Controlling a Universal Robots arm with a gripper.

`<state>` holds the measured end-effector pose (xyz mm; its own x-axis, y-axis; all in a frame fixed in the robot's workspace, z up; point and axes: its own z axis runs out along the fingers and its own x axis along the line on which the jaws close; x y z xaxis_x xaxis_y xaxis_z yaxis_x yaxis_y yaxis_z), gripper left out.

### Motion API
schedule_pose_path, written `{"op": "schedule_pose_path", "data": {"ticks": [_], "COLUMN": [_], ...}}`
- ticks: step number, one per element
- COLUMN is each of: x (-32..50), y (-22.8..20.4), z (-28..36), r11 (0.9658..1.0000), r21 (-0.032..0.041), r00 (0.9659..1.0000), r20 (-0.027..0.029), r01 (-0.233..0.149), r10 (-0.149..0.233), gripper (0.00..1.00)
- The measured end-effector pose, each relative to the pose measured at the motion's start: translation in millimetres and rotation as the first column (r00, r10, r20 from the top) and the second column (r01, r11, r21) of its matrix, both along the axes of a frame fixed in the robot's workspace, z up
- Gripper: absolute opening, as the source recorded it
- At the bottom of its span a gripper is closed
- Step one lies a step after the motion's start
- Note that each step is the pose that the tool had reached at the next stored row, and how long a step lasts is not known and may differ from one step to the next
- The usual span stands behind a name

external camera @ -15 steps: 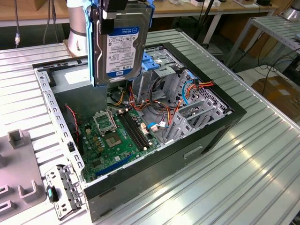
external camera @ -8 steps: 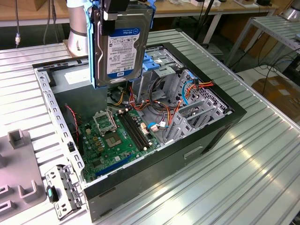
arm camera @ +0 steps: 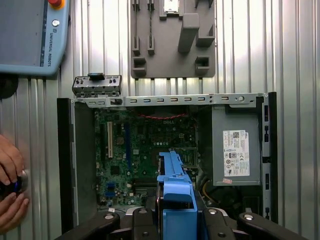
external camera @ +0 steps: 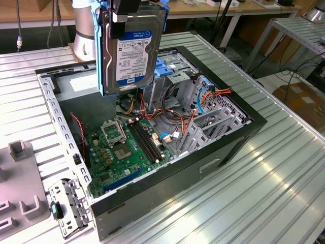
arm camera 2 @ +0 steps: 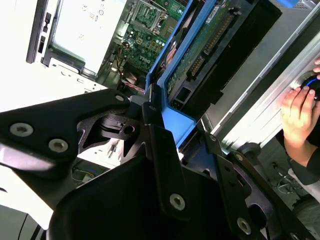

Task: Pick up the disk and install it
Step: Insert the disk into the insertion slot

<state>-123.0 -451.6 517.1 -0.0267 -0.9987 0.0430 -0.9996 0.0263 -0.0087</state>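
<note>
The gripper (external camera: 122, 11) is clamped on the top end of the disk (external camera: 133, 48), which hangs in the air above the open computer case (external camera: 223, 152). In the exterior view the disk is at twelve o'clock from the motherboard (external camera: 122, 147). Its long axis stands near vertical, with the label facing that camera and the blue rails along both long edges.

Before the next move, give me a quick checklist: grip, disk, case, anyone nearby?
1. Grip: ok. The end effector is shut on the disk.
2. Disk clear of the case: ok. It hangs upright above the open side.
3. Case open: ok. The motherboard is exposed.
4. Cables out of the disk's way: cannot tell. The disk hides what is behind it.
5. People clear: not ok. A hand is beside the case.
</note>
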Motion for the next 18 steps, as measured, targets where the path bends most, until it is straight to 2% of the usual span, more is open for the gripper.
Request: {"op": "schedule_pose_path", "data": {"ticks": [6,10,18], "x": [0.0,0.0,0.0], "y": [-0.4,-4.0,-14.0], "z": [0.0,0.0,-0.1], "r11": [1.0000,1.0000,1.0000], "r21": [-0.0001,-0.0001,-0.0001], "r00": [1.0000,1.0000,1.0000], "r20": [-0.0001,-0.0001,0.0000], "r01": [0.000,0.000,0.000], "r10": [0.000,0.000,0.000], "gripper": [0.37,0.37,0.37]}}
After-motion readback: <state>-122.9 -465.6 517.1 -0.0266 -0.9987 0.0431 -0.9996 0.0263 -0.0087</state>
